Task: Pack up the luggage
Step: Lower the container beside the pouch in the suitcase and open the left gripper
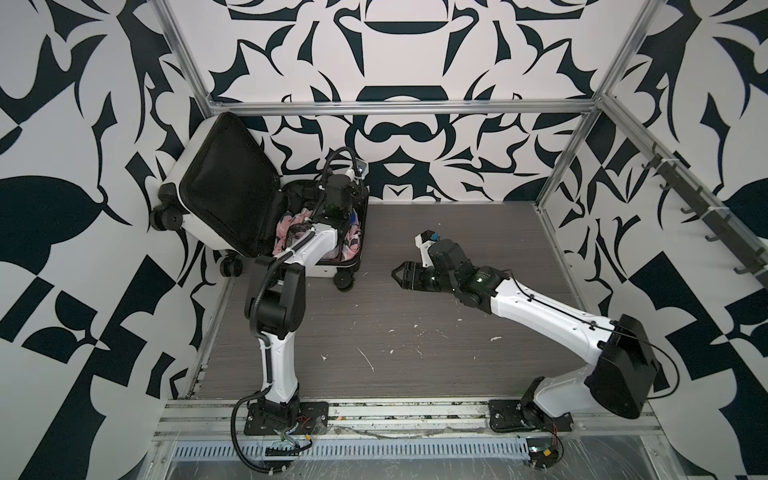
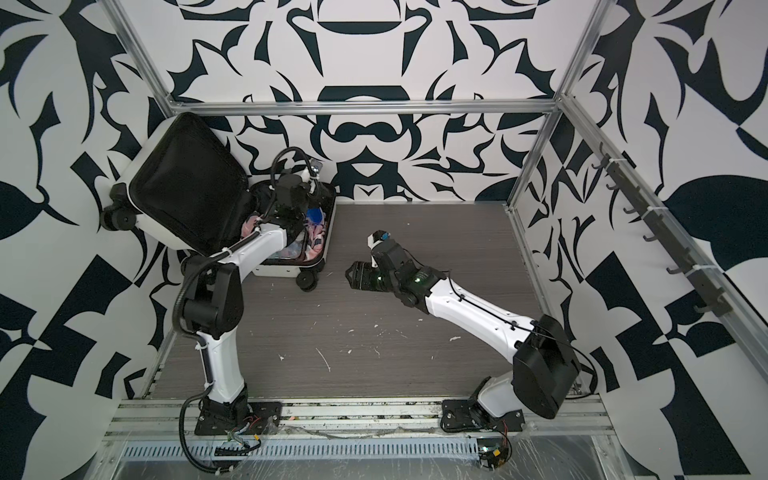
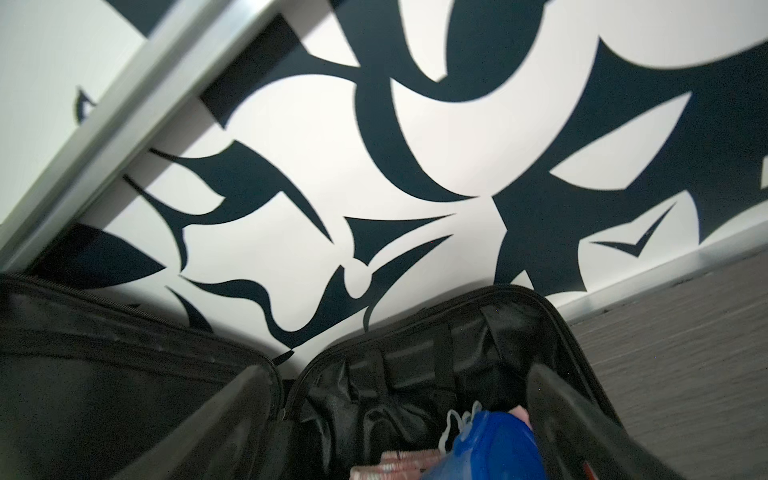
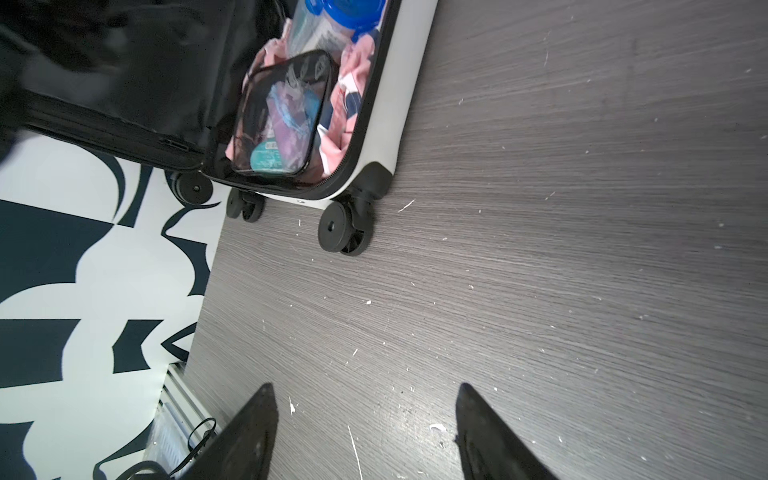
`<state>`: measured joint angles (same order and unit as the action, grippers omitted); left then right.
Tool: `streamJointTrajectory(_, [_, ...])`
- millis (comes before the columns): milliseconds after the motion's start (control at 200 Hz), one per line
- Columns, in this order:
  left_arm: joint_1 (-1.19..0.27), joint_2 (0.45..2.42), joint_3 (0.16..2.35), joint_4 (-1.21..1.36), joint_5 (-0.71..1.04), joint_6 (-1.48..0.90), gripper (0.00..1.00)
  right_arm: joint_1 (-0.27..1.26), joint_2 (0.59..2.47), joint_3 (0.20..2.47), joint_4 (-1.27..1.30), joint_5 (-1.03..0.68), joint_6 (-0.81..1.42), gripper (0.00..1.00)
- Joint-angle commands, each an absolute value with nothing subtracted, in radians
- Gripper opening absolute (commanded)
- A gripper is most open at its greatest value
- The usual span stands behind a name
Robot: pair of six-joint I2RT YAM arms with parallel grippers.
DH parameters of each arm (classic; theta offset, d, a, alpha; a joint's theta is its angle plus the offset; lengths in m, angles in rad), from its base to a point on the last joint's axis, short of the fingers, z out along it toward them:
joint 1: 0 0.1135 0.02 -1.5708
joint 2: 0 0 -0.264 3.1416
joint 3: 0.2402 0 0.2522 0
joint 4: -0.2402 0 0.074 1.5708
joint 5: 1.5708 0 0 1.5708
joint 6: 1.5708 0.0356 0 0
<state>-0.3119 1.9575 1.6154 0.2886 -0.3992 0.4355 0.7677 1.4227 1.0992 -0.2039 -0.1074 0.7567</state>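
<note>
Luggage (image 1: 228, 187): one, open, at the table's back-left corner, lid leaning toward the left wall.
Only the right wrist view clearly shows one clear pouch (image 4: 278, 112) on pink clothing (image 4: 353, 70), near one blue-lidded container (image 4: 332, 12). Tabletop (image 1: 415, 332): grey wood-grain, white-flecked. Walls (image 1: 395, 62): black-and-white patterned. Two grippers: left gripper (image 3: 399, 370) spread over the contents, right gripper (image 4: 365, 399) spread above the tabletop.

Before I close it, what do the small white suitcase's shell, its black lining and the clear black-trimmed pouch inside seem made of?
White suitcase shell: likely rigid moulded plastic, smooth satin finish; its corner curves cleanly. Black lining: thin woven fabric, maybe nylon; it wrinkles with faint sheen. Clear black-trimmed pouch: soft glossy vinyl, probably; contents show through under glare.
</note>
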Motion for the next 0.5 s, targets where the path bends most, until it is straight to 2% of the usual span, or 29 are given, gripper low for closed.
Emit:
streamJointTrajectory(0, [-0.269,1.910,1.676,-0.005,-0.278,0.130,0.91,0.770,1.377,1.071,-0.181,-0.076,0.749,0.69])
streamJointTrajectory(130, [-0.138,1.942,1.785,-0.288,0.066,-0.246,0.62,0.770,1.352,1.051,-0.184,-0.064,0.752,0.68])
streamJointTrajectory(215, [-0.047,1.969,1.761,-0.286,0.276,-0.469,0.49,0.771,1.342,1.043,-0.183,-0.063,0.754,0.68])
streamJointTrajectory(345, [0.016,1.966,1.639,-0.110,0.440,-0.672,0.46,0.770,1.339,1.032,-0.179,-0.066,0.758,0.67])
streamJointTrajectory(495, [0.019,1.992,1.648,-0.030,0.583,-0.762,0.46,0.770,1.338,1.017,-0.169,-0.058,0.764,0.67])
